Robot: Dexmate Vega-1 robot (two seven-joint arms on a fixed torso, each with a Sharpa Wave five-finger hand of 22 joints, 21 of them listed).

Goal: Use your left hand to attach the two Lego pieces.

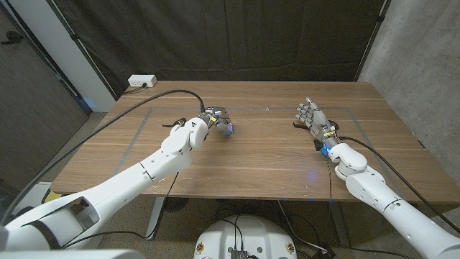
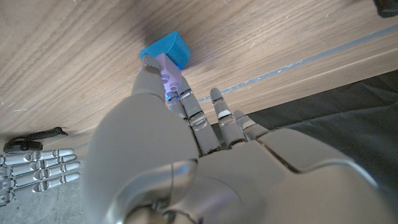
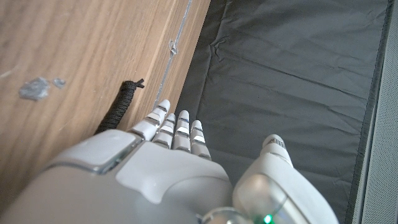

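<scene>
A blue Lego brick (image 2: 166,48) lies on the wooden table (image 1: 259,155) left of the middle. A pale lilac Lego piece (image 2: 171,76) touches it; my left hand (image 2: 186,143) pinches that piece at its fingertips. From the head camera the two pieces (image 1: 228,129) look like one small blue-purple lump just right of my left hand (image 1: 210,117). How tightly the pieces join I cannot tell. My right hand (image 1: 315,119) stands on its edge at the right, fingers straight and apart, holding nothing.
A short black strap (image 3: 121,106) lies on the table by my right hand (image 3: 168,168). Another small black piece (image 1: 172,124) sits just left of my left hand. Grey tape lines (image 1: 144,122) mark a rectangle on the tabletop. A white power strip (image 1: 141,81) lies beyond the far left corner.
</scene>
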